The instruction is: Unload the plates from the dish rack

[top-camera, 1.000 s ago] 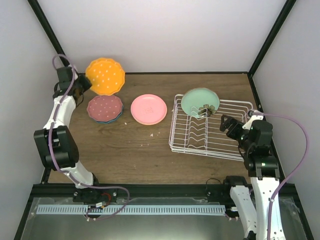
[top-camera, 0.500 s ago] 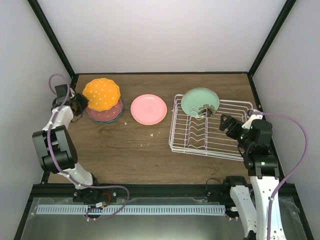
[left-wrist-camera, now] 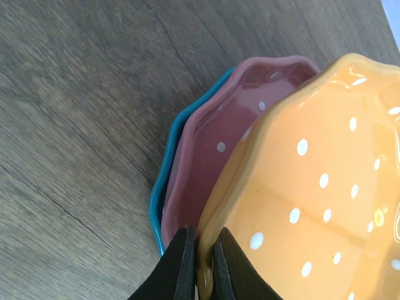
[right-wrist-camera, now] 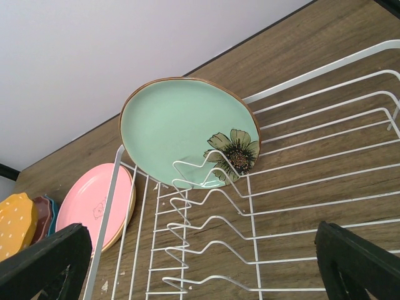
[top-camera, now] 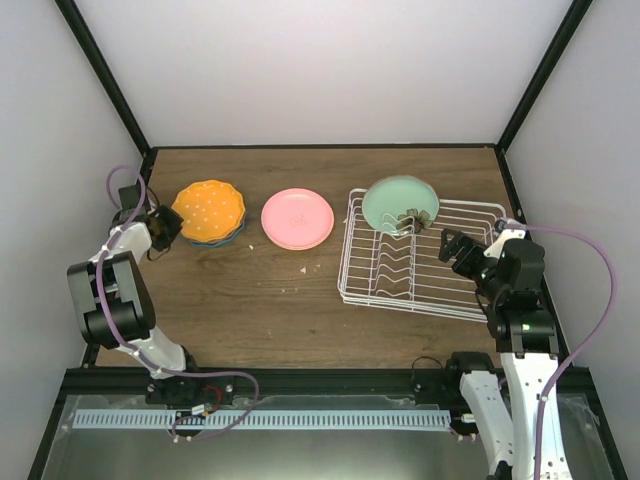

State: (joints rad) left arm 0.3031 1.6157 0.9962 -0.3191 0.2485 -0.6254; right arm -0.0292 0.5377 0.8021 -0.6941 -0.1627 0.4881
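while left hand pinches orange plate rim, right hand spread wide, empty

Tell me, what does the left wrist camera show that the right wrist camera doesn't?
Only the left wrist view shows the left claw pinching the orange plate by its rim, up close, over the maroon plate and teal plate. Only the right wrist view shows the mint plate standing in the rack, the pink plate beside the rack, and the open right claw. Both show the orange, maroon and teal plates and the wooden table.
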